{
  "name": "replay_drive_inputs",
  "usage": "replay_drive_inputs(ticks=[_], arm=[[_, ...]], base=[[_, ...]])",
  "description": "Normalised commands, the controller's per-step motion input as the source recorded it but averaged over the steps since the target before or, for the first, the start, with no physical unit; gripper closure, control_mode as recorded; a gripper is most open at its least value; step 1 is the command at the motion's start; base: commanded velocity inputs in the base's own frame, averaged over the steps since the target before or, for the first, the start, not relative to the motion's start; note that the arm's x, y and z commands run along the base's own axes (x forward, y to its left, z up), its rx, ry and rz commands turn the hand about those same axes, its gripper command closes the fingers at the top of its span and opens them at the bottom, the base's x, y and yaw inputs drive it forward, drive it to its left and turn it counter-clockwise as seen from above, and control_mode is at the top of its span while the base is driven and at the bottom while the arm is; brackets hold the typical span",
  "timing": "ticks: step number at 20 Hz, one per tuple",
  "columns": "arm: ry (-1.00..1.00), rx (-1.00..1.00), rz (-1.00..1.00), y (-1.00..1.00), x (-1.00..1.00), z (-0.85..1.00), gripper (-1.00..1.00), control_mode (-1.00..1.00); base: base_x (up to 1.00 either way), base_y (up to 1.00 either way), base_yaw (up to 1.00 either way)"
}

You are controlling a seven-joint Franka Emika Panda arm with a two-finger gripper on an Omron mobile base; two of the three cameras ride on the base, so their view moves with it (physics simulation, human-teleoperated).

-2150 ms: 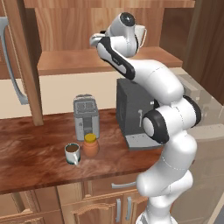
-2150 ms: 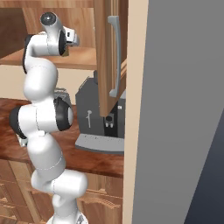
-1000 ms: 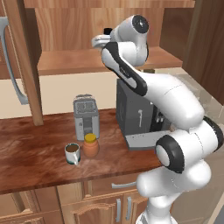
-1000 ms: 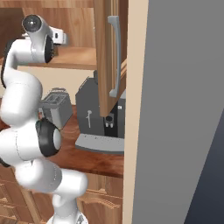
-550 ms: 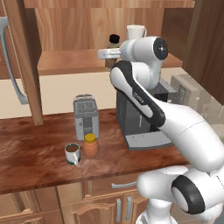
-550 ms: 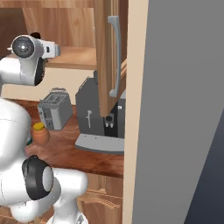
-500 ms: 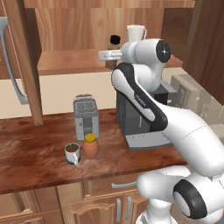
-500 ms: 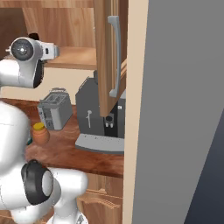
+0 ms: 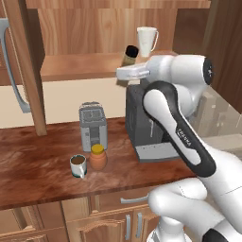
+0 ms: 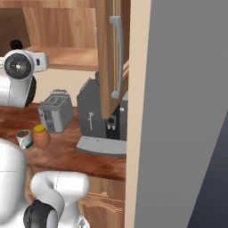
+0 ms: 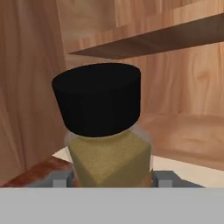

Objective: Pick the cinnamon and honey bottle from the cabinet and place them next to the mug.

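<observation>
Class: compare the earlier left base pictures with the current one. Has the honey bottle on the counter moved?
No. The honey bottle sits where it did, beside the mug and in front of the toaster.

Toaster (image 9: 92, 126) beside coffee machine (image 9: 144, 127) — on counter (image 9: 38, 160).

- Cinnamon (image 11: 107, 131), between the jaws: clear glossy glass-like wall over matt, granular olive-tan filling; cap matt black, smooth.
- Cabinet (image 9: 94, 38), behind and around the jaws: reddish-brown wood with visible grain, satin finish.
- Counter (image 9: 42, 165), well below the jaws: dark, mottled reddish wood look, slightly glossy.
- Honey bottle (image 9: 98, 157): smooth orange-brown body, yellow lid.
- Mug (image 9: 78, 165): smooth white exterior.
- Toaster (image 9: 92, 125): grey, brushed-metal look.
- Coffee machine (image 9: 144, 127): dark grey, matt.
- White cup (image 9: 147, 41): smooth, plain.
</observation>
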Motion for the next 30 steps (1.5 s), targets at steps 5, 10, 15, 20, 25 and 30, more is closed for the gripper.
replay_drive_inputs(ticks=[5,10,15,20,25,30], arm=[[0.19,0.00,0.33,0.00,-0.61,-0.09,1.00,-1.00],[0.17,0.00,0.35,0.01,-0.40,-0.45,1.00,-1.00],[-0.01,0.00,0.28,0.04,-0.24,-0.69,1.00,-1.00],[-0.09,0.00,0.20,0.31,-0.24,-0.77,1.00,-1.00],[-0.11,0.00,0.03,0.58,-0.19,-0.58,1.00,-1.00],[-0.08,0.00,-0.03,0.52,0.01,-0.49,1.00,-1.00]], base=[[0.00,0.00,0.00],[0.00,0.00,0.00],[0.00,0.00,0.00],[0.00,0.00,0.00],[0.00,0.00,0.00],[0.00,0.00,0.00]])
